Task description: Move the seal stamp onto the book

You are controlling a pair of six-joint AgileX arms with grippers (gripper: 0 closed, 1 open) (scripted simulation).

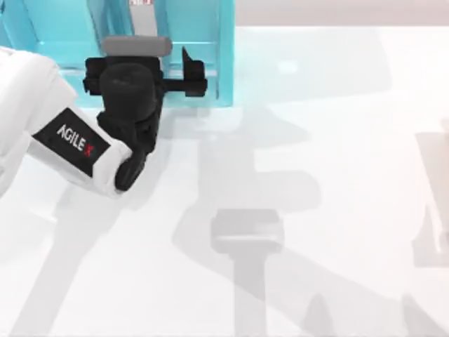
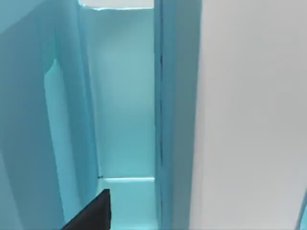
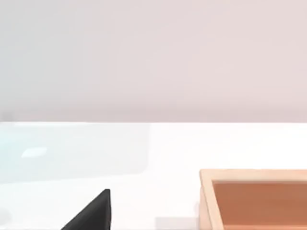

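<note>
Reaching over the light-blue shelf unit (image 1: 203,42) at the counter's (image 1: 337,175) top left, left gripper (image 1: 189,77) fingers' state can't be told; seal stamp and book not seen; wooden box (image 3: 254,199) near right arm.

1. The lettering "AGILE X" is being shown in white, with the X in red, on a black panel (image 1: 72,141) on the white casing of the left arm (image 1: 42,119), in the top view.
2. A small red-and-white mark (image 1: 141,2) is being cut off at the upper edge of the top view, within the light-blue shelf unit (image 1: 203,28); it cannot be read.
3. No other text, number or sign is being displayed legibly in the wrist views.
</note>
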